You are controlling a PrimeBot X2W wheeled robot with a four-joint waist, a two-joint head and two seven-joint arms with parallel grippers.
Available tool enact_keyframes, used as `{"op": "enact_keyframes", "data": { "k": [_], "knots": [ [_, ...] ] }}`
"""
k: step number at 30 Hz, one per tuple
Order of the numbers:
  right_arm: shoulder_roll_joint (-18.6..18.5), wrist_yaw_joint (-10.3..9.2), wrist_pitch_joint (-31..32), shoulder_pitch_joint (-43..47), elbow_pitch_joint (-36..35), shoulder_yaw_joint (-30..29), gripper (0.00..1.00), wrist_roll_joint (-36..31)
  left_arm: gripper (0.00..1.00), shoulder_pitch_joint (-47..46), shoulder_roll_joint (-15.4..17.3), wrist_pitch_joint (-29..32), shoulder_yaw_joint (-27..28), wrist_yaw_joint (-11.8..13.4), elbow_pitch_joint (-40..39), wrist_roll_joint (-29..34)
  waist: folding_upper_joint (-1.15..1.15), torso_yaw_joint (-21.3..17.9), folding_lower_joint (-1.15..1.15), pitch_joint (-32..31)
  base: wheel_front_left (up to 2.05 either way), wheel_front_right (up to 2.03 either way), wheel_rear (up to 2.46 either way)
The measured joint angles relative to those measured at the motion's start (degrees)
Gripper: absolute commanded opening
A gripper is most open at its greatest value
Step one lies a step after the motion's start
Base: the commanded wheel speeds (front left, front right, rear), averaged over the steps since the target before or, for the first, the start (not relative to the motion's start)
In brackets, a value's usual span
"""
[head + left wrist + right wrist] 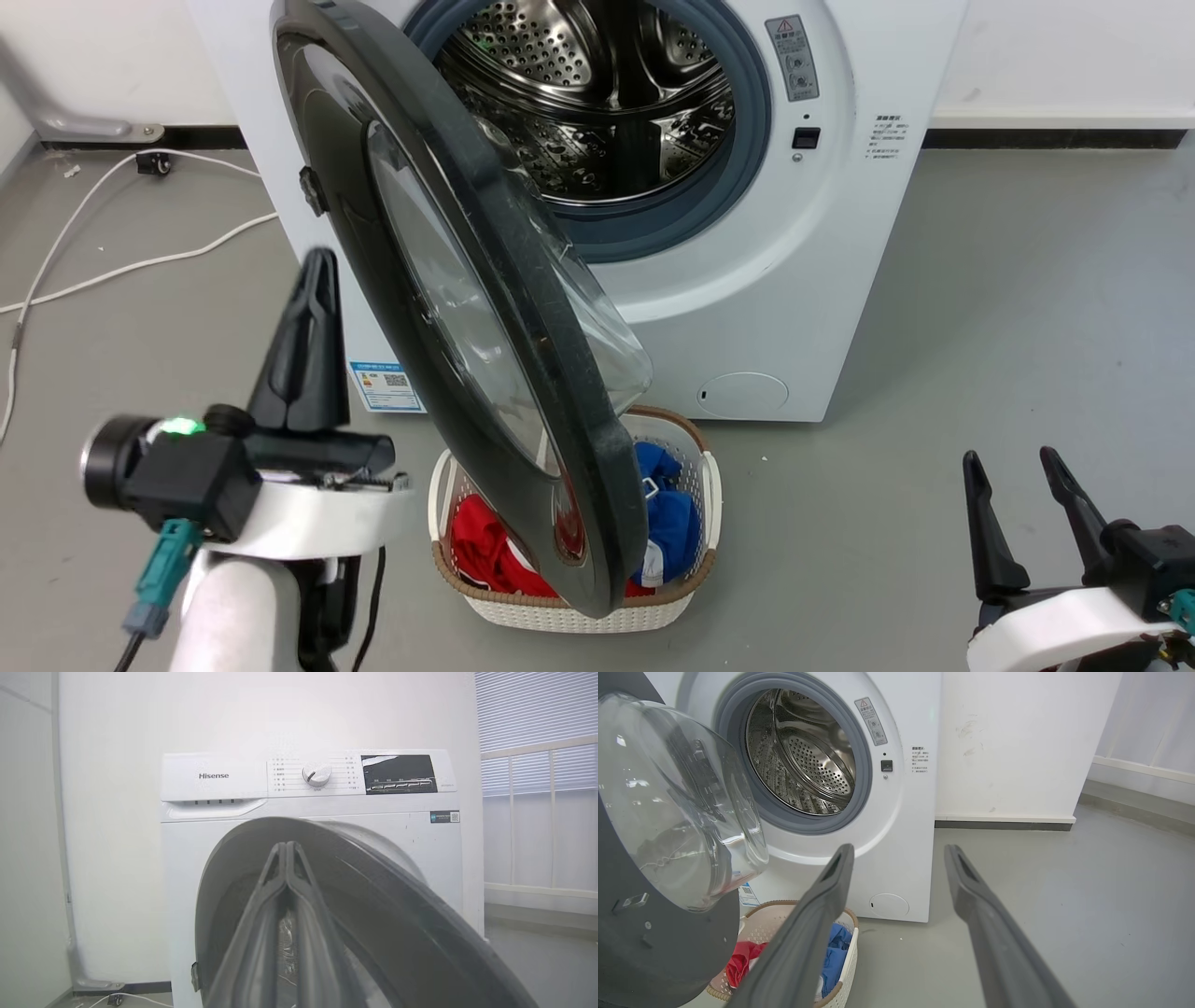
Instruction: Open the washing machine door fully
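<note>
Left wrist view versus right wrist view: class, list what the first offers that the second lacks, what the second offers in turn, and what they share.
Left wrist view: the control dial, the dark display panel, the Hisense name and the left gripper, fingers shut together, before the washing machine door.
Right wrist view: the steel drum, the laundry basket of red and blue clothes, and the open right gripper.
Shared: the white washing machine and its part-open door.

Black washing machine door [467, 308] swung half-open, washing machine [794, 280] white
</note>
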Motion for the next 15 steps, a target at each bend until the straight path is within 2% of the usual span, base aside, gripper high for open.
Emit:
{"op": "enact_keyframes", "data": {
  "k": [8,15],
  "knots": [
    [0.1,0.0,0.1,0.0,0.3,-0.3,1.0,0.0,0.0,-4.6,-0.4,0.4,-4.7,-0.4,-12.7,0.6,0.0,0.1,0.0,-0.4,0.0,0.0,0.0],
    [0.2,0.0,0.3,0.1,0.5,-0.3,1.0,0.1,0.0,-8.5,-1.6,2.8,-12.5,-0.7,-17.6,0.1,0.0,0.3,0.0,-0.6,0.0,0.0,0.0]
  ]
}}
